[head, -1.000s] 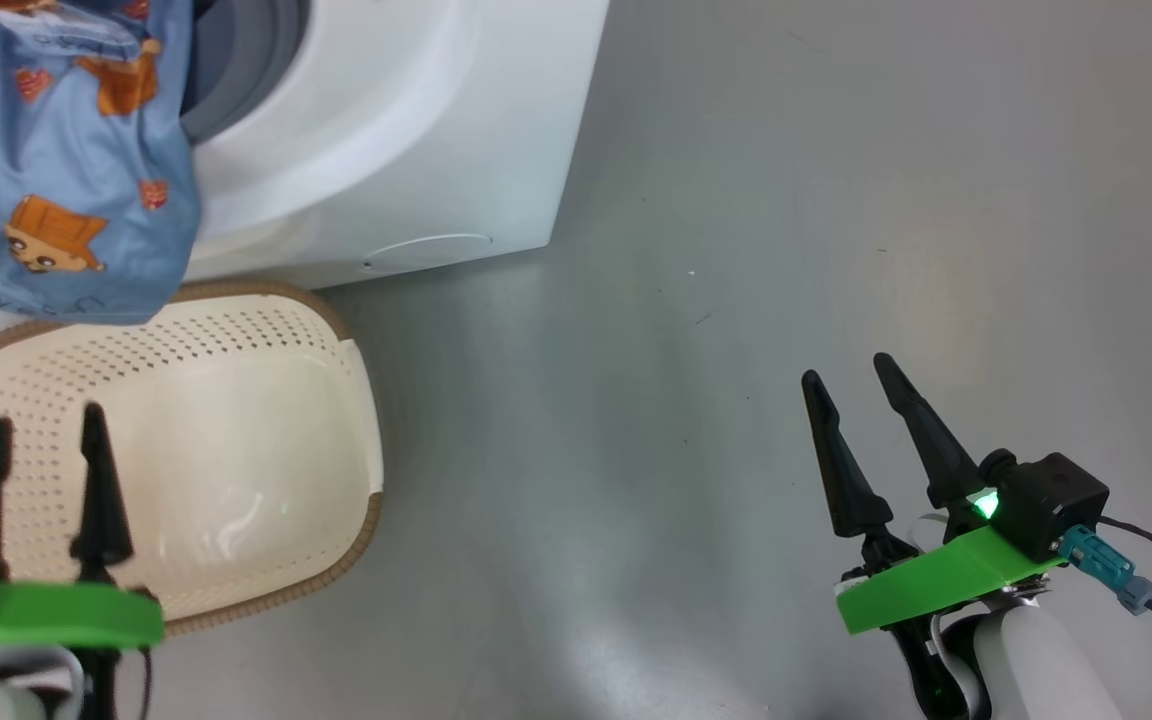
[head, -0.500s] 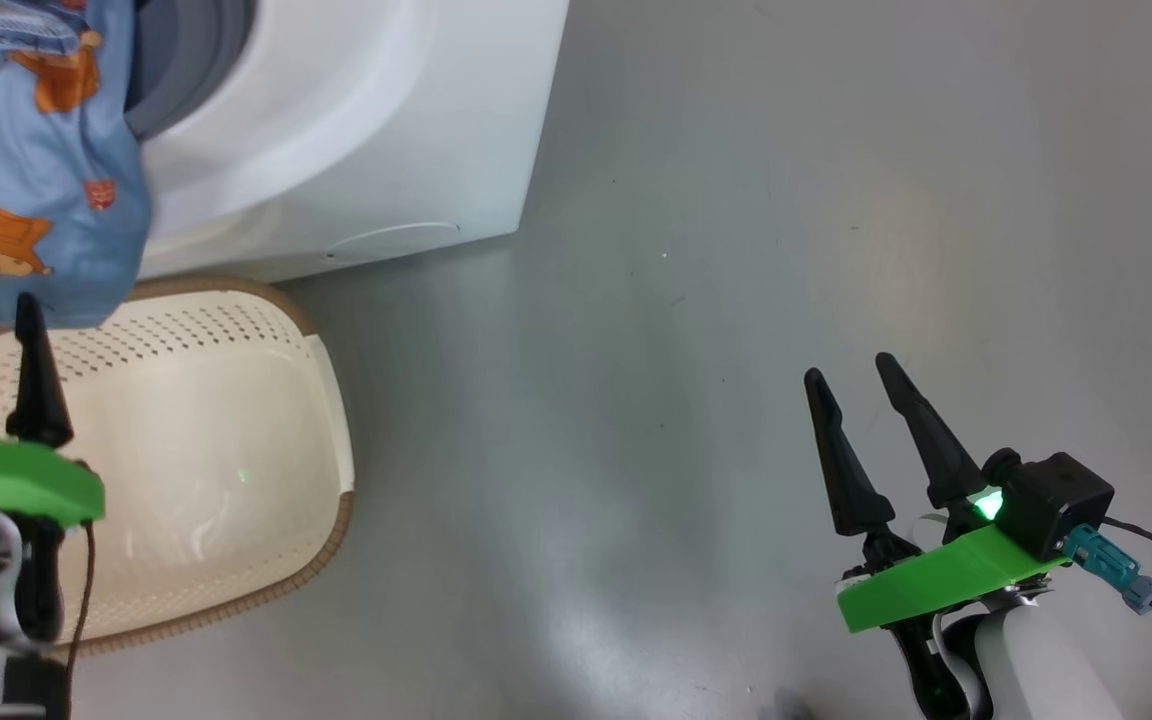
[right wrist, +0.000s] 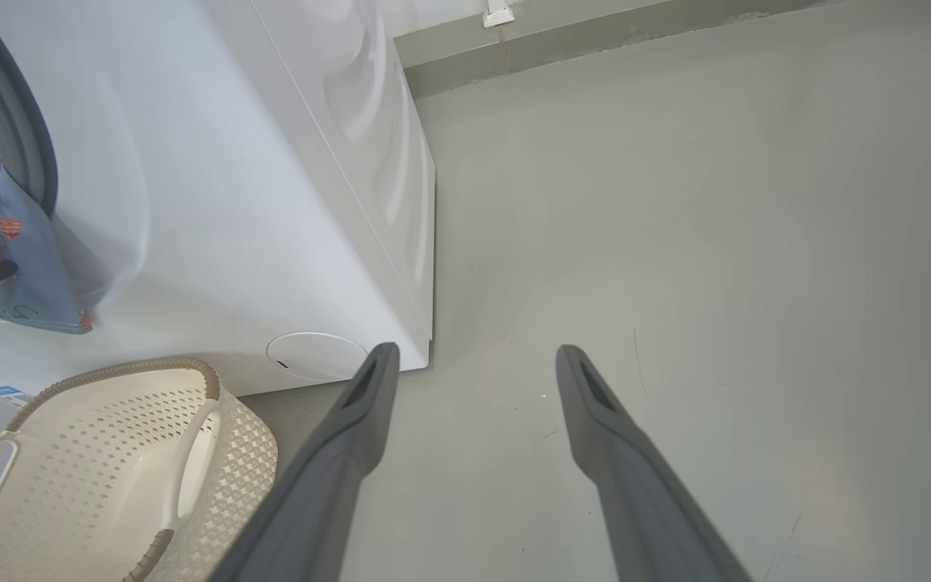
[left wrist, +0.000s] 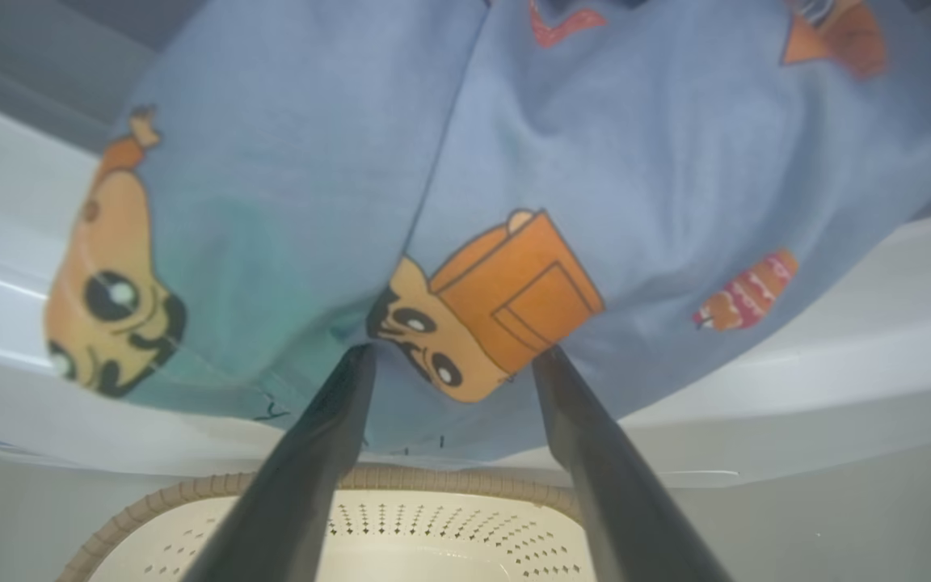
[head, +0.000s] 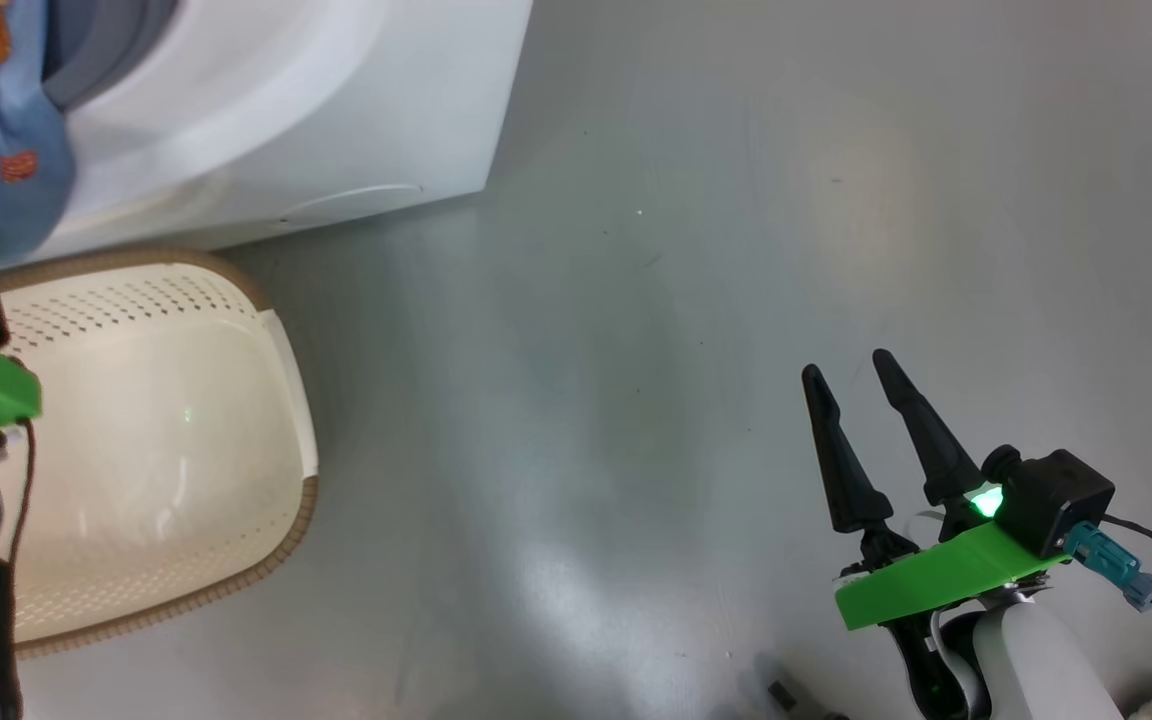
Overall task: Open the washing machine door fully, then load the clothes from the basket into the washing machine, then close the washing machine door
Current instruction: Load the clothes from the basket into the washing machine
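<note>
Finds the clothes draped out of the washing machine mouth, upper left of the head frame, hem above the empty basket. Risks sliding them back into the basket if nudged low by the left pincer, spread, gripping nothing, tips at the hem. Leaves the right pincer spread, empty, lower right. Versus a second ago: moves the left pincer from over the basket to the hem; shifts machine and basket leftward by camera motion.

bright, even light; soft glare on the floor, close clothes slightly blurred, wrist views bulge at edges
</note>
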You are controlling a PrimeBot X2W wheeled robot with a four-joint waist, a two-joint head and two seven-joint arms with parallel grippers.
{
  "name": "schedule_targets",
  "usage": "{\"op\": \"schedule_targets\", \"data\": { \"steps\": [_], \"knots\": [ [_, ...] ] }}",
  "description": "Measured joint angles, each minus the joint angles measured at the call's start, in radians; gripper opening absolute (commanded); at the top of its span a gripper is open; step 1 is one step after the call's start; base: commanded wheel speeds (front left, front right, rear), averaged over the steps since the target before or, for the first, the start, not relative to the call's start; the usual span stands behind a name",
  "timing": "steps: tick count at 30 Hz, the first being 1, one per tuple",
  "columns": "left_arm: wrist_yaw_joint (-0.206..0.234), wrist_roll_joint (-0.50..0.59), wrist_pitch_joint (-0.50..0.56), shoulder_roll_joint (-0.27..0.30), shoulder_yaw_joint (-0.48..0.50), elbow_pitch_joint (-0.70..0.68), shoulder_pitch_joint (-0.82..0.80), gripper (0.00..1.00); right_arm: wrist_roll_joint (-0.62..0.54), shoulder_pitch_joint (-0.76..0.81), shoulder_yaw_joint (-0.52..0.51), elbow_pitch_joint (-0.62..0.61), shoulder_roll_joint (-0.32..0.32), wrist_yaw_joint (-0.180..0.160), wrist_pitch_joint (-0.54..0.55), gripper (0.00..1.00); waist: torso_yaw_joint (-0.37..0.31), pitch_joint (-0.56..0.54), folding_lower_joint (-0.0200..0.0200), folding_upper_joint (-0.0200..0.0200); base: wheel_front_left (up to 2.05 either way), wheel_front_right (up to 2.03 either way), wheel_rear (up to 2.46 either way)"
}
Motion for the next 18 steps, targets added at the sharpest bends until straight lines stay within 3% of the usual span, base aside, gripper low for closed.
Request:
{"op": "schedule_targets", "data": {
  "steps": [4, 6, 7, 8, 9, 18],
  "knots": [
    [0.0, -0.035, -0.023, 0.006, 0.009, 0.031, -0.046, 0.96, 0.001, 0.0, 0.003, 0.0, 0.0, 0.0, 0.0, 1.0, -0.009, 0.016, 0.0, 0.0, 0.0, 0.0, 0.0],
    [0.0, -0.049, -0.037, 0.01, 0.01, 0.045, -0.067, 0.43, 0.001, -0.001, 0.005, 0.0, 0.0, 0.0, 0.0, 1.0, -0.013, 0.021, 0.0, 0.0, 0.0, 0.0, 0.0],
    [0.0, -0.049, -0.046, 0.015, 0.005, 0.052, -0.069, 0.1, 0.002, -0.002, 0.006, 0.0, 0.0, 0.0, 0.0, 1.0, -0.015, 0.023, 0.0, 0.0, 0.0, 0.0, 0.0],
    [0.0, -0.049, -0.056, 0.019, 0.003, 0.058, -0.07, 0.1, 0.002, -0.004, 0.006, 0.001, 0.0, 0.0, 0.0, 1.0, -0.016, 0.024, 0.0, 0.0, 0.0, 0.0, 0.0],
    [-0.002, -0.049, -0.063, 0.02, -0.001, 0.066, -0.072, 0.0, 0.002, -0.006, 0.006, 0.002, 0.0, 0.0, 0.0, 1.0, -0.017, 0.024, 0.0, 0.0, 0.0, 0.0, 0.0],
    [-0.006, -0.035, -0.123, 0.016, -0.094, 0.081, -0.066, 0.0, 0.018, -0.013, 0.002, 0.015, 0.0, 0.0, 0.0, 1.0, 0.003, -0.01, 0.0, 0.0, 0.0, 0.0, 0.0]
  ]
}}
